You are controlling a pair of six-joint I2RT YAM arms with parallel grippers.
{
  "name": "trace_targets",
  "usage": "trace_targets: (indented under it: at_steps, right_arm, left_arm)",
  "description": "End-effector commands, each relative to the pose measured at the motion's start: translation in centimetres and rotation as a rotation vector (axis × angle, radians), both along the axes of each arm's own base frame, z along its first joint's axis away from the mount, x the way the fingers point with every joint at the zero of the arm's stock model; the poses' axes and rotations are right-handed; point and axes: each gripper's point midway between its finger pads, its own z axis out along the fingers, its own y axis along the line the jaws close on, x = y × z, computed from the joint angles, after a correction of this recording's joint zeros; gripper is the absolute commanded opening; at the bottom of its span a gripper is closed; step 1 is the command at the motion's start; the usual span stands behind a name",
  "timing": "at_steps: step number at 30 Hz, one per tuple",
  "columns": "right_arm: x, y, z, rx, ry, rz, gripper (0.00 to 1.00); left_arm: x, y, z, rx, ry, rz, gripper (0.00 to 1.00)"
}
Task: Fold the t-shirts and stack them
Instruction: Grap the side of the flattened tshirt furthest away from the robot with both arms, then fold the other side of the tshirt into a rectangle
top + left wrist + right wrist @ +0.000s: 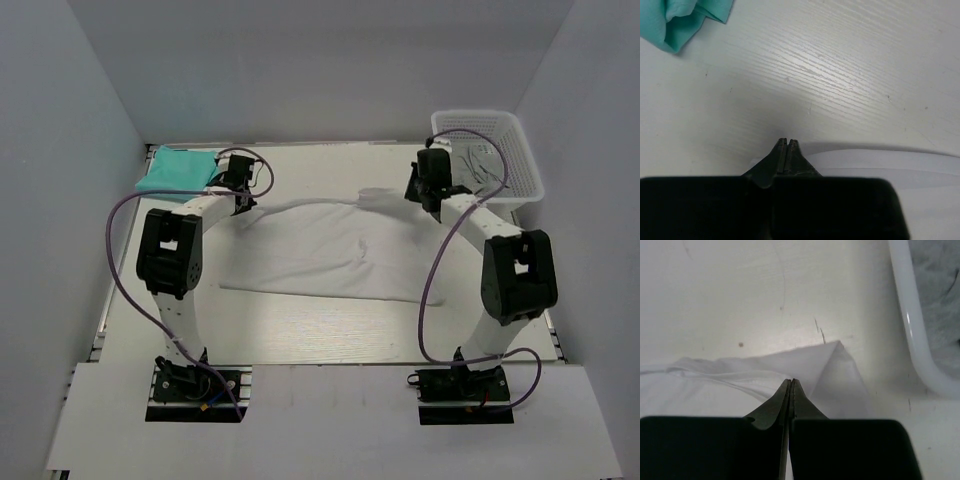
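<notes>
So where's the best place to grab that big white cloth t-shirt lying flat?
Probably by its far corners, from above. The white cloth t-shirt lies spread flat, so only edges and corners offer a thin fold to pinch; the right claw is shut at the pointed far-right corner.

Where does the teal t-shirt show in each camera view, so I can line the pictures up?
Top external: the teal t-shirt lies at the table's far left corner.
Left wrist: part of it fills the upper left corner of the picture.
Right wrist: not in it.
Shared landmark: the white t-shirt, spread mid-table, shows in all three views, at lower right in the left wrist and centre in the right wrist.
</notes>
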Motion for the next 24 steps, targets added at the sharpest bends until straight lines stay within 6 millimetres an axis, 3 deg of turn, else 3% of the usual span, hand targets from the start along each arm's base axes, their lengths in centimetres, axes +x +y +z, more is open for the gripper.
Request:
trace_targets:
  at_steps: [1,7,12,15,21,23,24]
  right_arm:
    - [-2.4,-0.1,-0.1,0.027,-0.017,-0.022,0.00]
    - [-5.8,-1.3,1.1,0.026,-0.036,-0.072,0.00]
    - [-7.8,-2.4,3.0,0.014,-0.064,-0.092,0.00]
    - [-8.4,-2.4,2.9,0.006,-0.049,-0.085,0.00]
    - [-9.5,-2.5,2.6,0.010,-0.033,-0.077,0.00]
    - [-9.9,-2.7,2.6,0.008,-0.031,-0.079,0.00]
    - [-10.3,-2.9,2.5,0.008,-0.028,-0.083,0.00]
  left_arm:
    - [-0.4,-0.1,3.4,-0.029,-0.072,0.022,0.00]
    - [-1.8,-0.2,6.0,-0.041,-0.141,0.006,0.00]
    - [-1.4,-0.3,7.0,-0.007,-0.151,-0.061,0.00]
    - [0.0,-0.3,8.1,0.029,-0.179,-0.082,0.00]
    - [-0.3,0.5,6.9,0.076,-0.135,-0.065,0.00]
    - [-0.3,0.5,8.3,0.065,-0.186,-0.063,0.00]
    - [-0.8,0.7,7.9,0.073,-0.178,-0.069,0.00]
